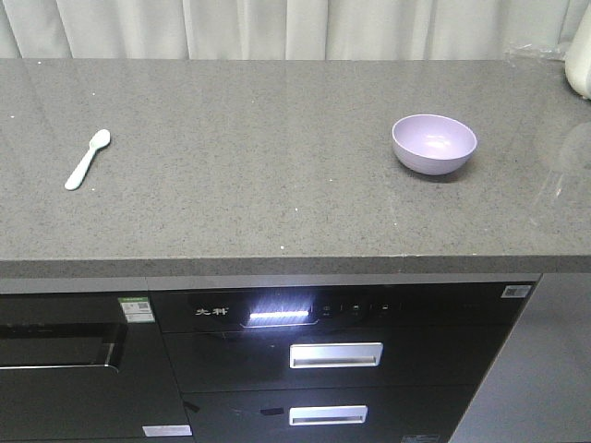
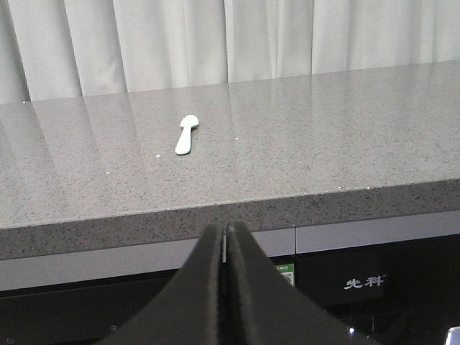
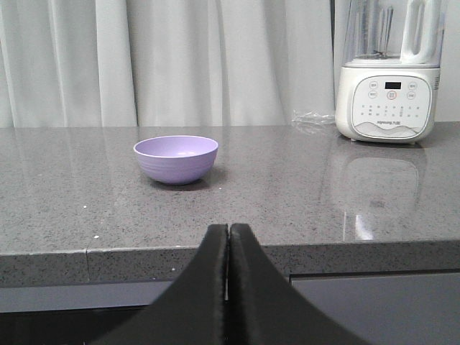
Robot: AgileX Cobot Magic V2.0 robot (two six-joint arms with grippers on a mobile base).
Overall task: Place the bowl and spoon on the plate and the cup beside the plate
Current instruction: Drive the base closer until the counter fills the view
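So, nothing's kicked off yet as far as I can judge. This looks like the very first step.

At the left of the front view, the spoon (image 1: 88, 159) lies flat on the grey counter (image 1: 277, 203). Its scoop points up-right and its handle down-left, well apart from everything else. The left gripper (image 2: 226, 230) sits at the bottom centre of its wrist view, below the counter edge. Its jaws are pressed together with only a hairline gap and nothing between them. The spoon shows above it in that view, a bit left of centre.

Moving right, the bowl (image 1: 434, 144) stands upright and empty in the right-middle of the front view. The right gripper (image 3: 228, 231) is also at the bottom centre of its own view, pinched closed on nothing, with the bowl above it and left of centre. Far right, a white blender (image 3: 388, 79) stands at the back of the counter.

There's no plate or cup in any view, so I can't say where they are. My guess is the plate has to be found first. Otherwise an arm has to open up and reach over the counter edge for its item.
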